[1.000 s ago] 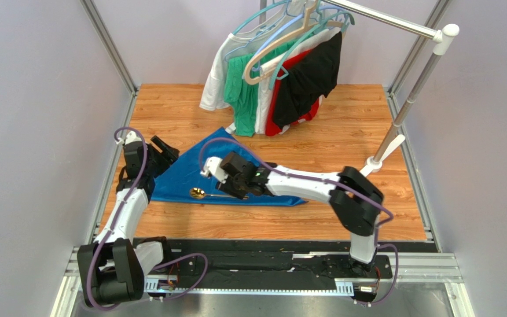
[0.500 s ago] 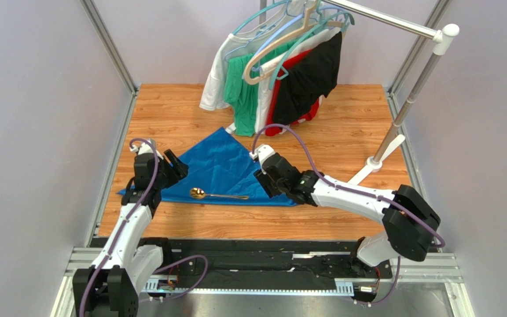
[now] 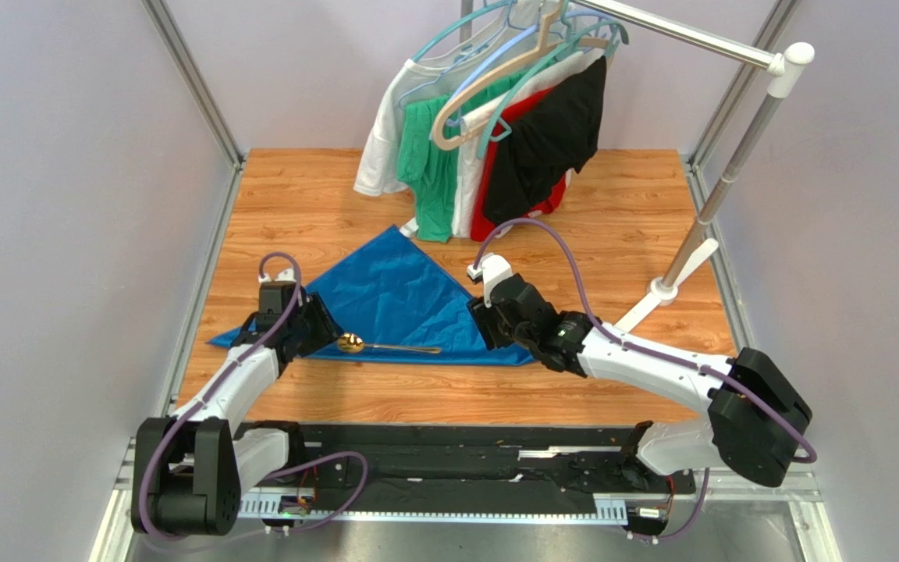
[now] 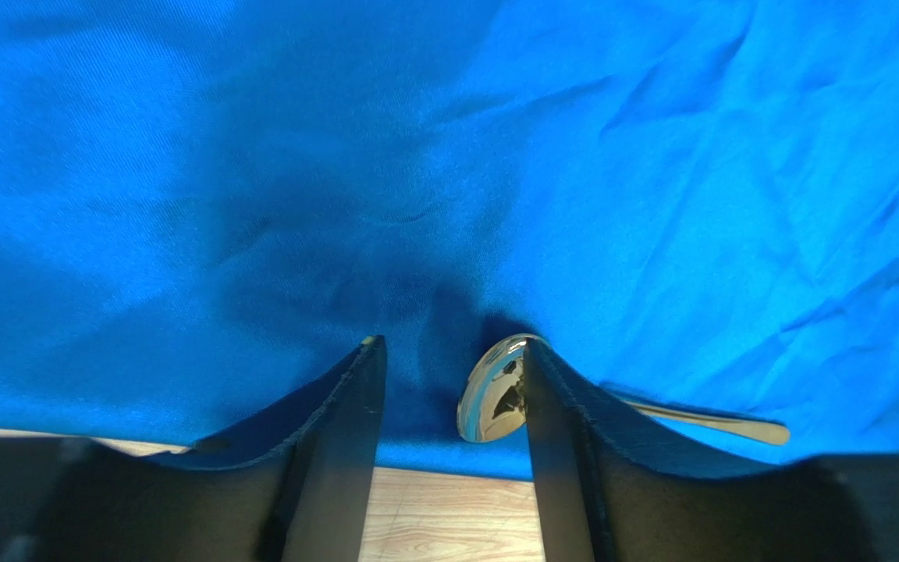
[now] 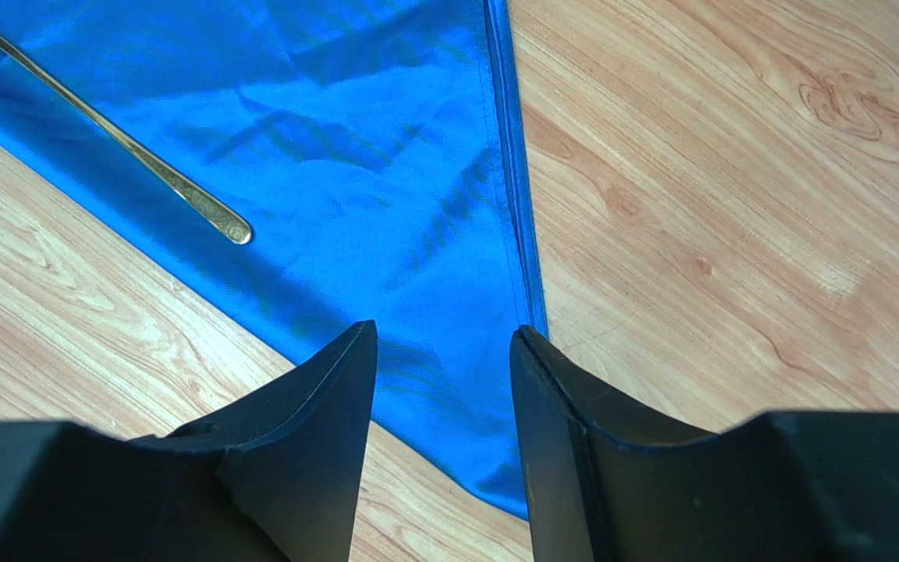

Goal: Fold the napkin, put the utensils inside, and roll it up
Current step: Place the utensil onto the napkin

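Note:
The napkin (image 3: 402,299) lies on the wooden table, folded into a blue triangle. A gold spoon (image 3: 384,347) rests on it near its front edge, bowl to the left. My left gripper (image 3: 323,328) is low over the napkin at the spoon's bowl. In the left wrist view the left gripper (image 4: 448,351) is open, and the bowl (image 4: 492,392) sits in the gap against the right finger. My right gripper (image 5: 443,334) hovers open over the napkin's right corner (image 5: 466,293), holding nothing; the spoon's handle (image 5: 126,146) lies to its upper left.
A clothes rack with green, white, red and black garments (image 3: 489,141) on hangers stands at the back of the table. Its slanted pole (image 3: 706,223) and foot (image 3: 654,299) are at the right. Metal frame posts border the table (image 3: 632,415).
My left gripper has come forward and right to the spoon's bowl, its jaws narrowing. My right gripper has drawn away from the spoon to the napkin's right corner.

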